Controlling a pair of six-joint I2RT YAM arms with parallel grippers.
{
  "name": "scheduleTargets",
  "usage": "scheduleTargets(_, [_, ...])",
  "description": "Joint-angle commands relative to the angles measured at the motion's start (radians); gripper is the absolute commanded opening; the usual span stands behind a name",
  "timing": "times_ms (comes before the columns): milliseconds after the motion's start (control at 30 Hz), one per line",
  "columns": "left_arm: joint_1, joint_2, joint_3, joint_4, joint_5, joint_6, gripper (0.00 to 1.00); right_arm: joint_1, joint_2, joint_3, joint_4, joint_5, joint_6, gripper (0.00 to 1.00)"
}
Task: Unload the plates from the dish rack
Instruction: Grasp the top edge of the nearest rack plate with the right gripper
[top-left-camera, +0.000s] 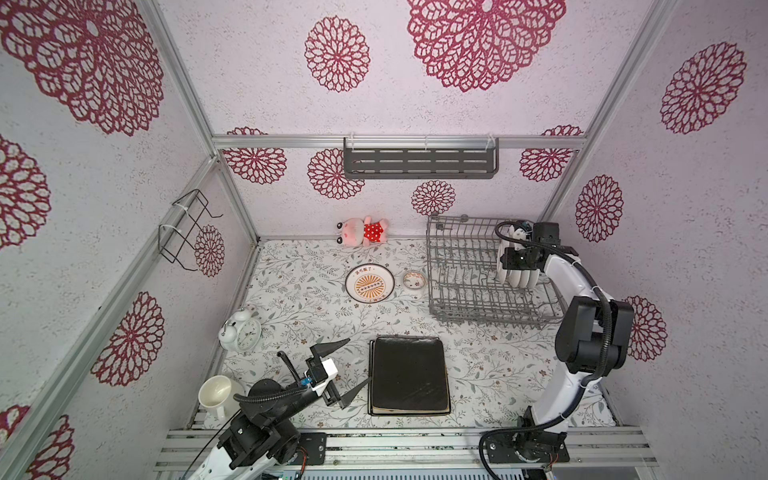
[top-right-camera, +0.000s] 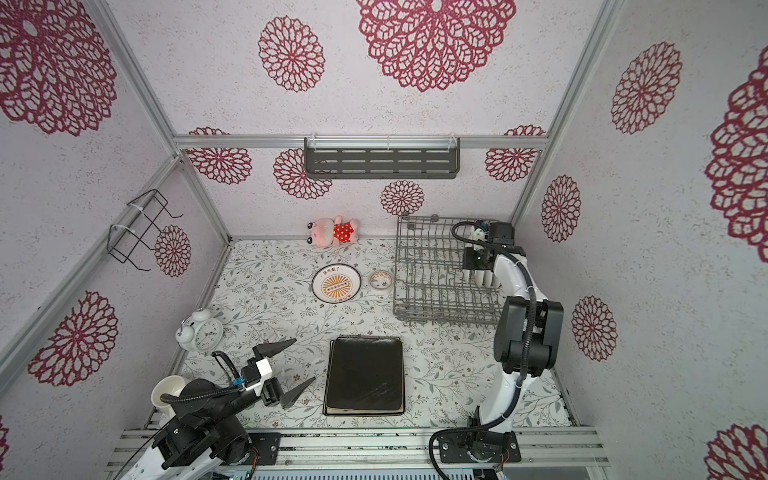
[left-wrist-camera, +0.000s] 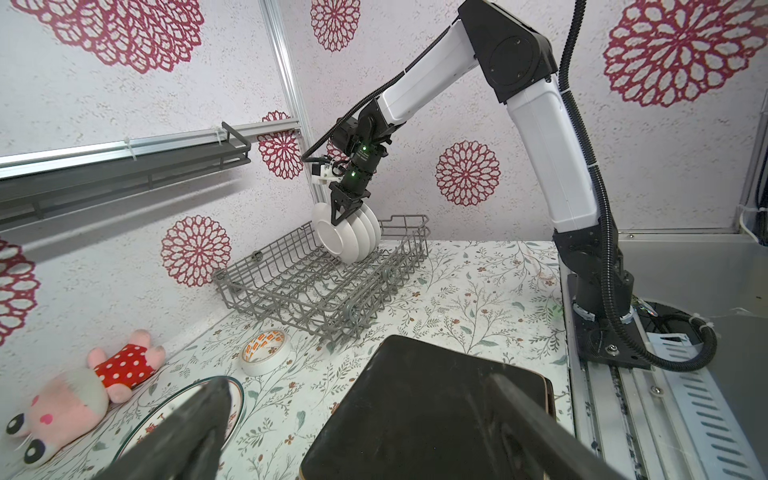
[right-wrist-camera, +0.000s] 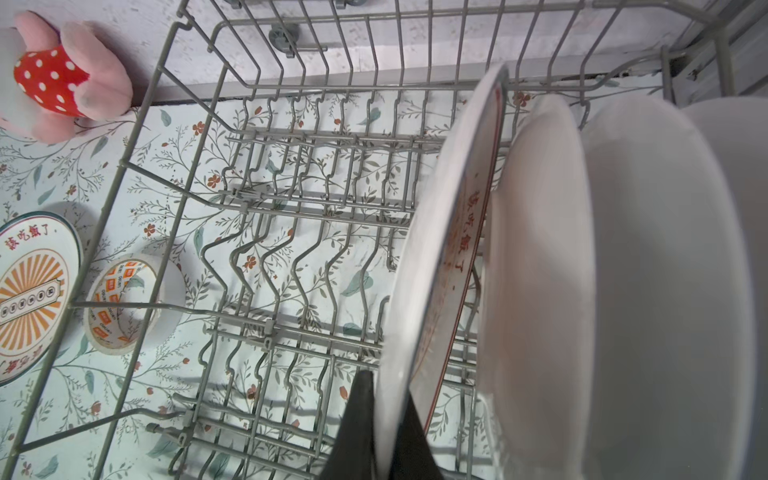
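Your right gripper (left-wrist-camera: 345, 211) is pinching shut on the top rim of the end round plate (right-wrist-camera: 432, 232), standing on edge in the dish rack (top-left-camera: 453, 235) with the other white plates (right-wrist-camera: 540, 270) just behind it. The plate is upright between the jaws, so its way out is looking straight up. Your left gripper (top-left-camera: 357, 360) is idling wide open, empty, well apart.

Your dish rack (top-left-camera: 461, 257) is grey wire. The plates (left-wrist-camera: 357, 241) in it are white; the printed plate (right-wrist-camera: 436, 249) carries red lettering and a dark rim line. On the bench (top-left-camera: 299, 307), white with grey-green sprigs and small rust flowers, you have a round plate (top-left-camera: 369, 284) with an orange sunburst and a black square object (top-left-camera: 409, 374).
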Motion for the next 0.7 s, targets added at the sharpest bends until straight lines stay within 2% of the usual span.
scheduleTargets(0, [0.009,-0.016,-0.010,0.010,0.017,0.017,0.98,0.014,-0.014,0.063,-0.038,0.013,-0.045,0.04])
scheduleTargets(267, [0.009,-0.032,-0.009,0.008,0.030,0.017,0.97,0.042,-0.038,0.125,-0.122,0.014,-0.083,0.02])
scheduleTargets(400, [0.009,-0.043,-0.008,0.009,0.028,0.017,0.97,0.059,-0.074,0.107,-0.102,0.015,-0.089,0.01])
scheduleTargets(667, [0.009,-0.046,-0.009,0.006,0.034,0.013,0.98,0.165,-0.183,0.089,-0.086,0.063,-0.131,0.00])
